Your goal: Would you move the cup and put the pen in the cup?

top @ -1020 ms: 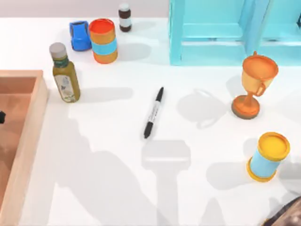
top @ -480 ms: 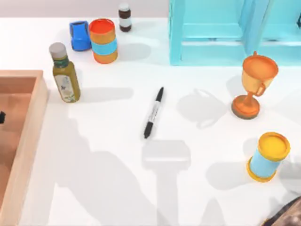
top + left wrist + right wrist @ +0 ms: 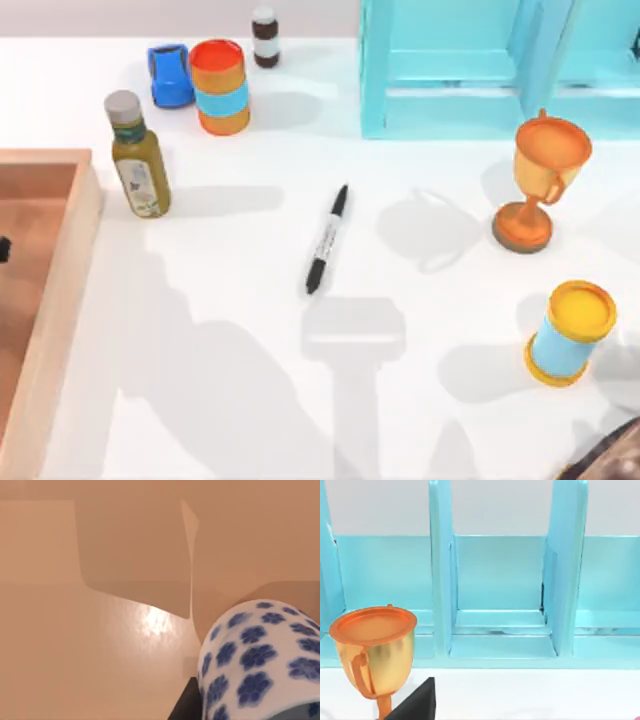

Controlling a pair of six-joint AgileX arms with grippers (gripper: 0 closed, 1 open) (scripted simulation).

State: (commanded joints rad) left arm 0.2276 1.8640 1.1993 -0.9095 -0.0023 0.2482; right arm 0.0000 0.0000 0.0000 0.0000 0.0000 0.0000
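Blue-flowered cup (image 3: 260,660) close against left hand, over wooden tray (image 3: 100,645).

Bright, even light; soft grey shadows fall on the white table (image 3: 250,330), everything sharp.

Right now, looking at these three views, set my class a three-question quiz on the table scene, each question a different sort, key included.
1. True or false: the pen lies flat on the white table.
2. Which stands nearest the olive bottle? A trophy goblet B wooden tray C blue shelf
3. Fill in: the cup in the left wrist view is white with ____ flowers.

Key: 1 true; 2 B; 3 blue.
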